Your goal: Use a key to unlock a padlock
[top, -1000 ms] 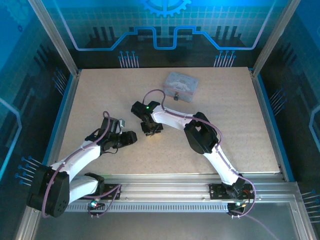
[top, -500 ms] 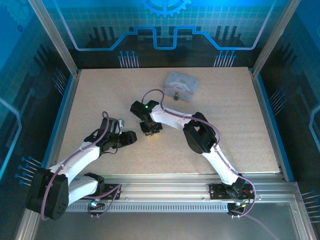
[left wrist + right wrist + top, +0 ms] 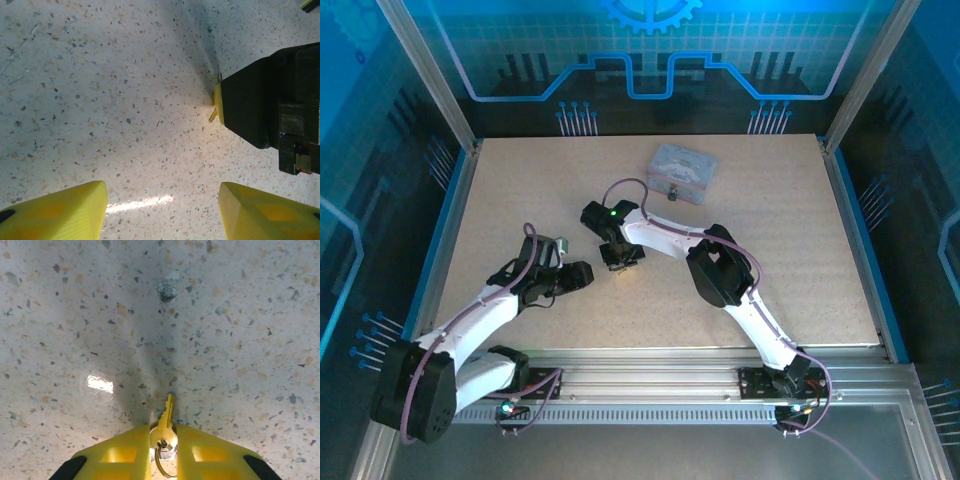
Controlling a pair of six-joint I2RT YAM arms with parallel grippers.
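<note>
Right end effector (image 3: 163, 436) seemingly pinching key (image 3: 168, 415)

the key (image 3: 166, 422), small and brass-coloured, was held by its head between the fingertips of the right gripper (image 3: 163, 440), blade pointed straight outward. the padlock (image 3: 672, 194), a tiny dark speck, was located at the near edge of the grey tin (image 3: 682, 170).
</note>
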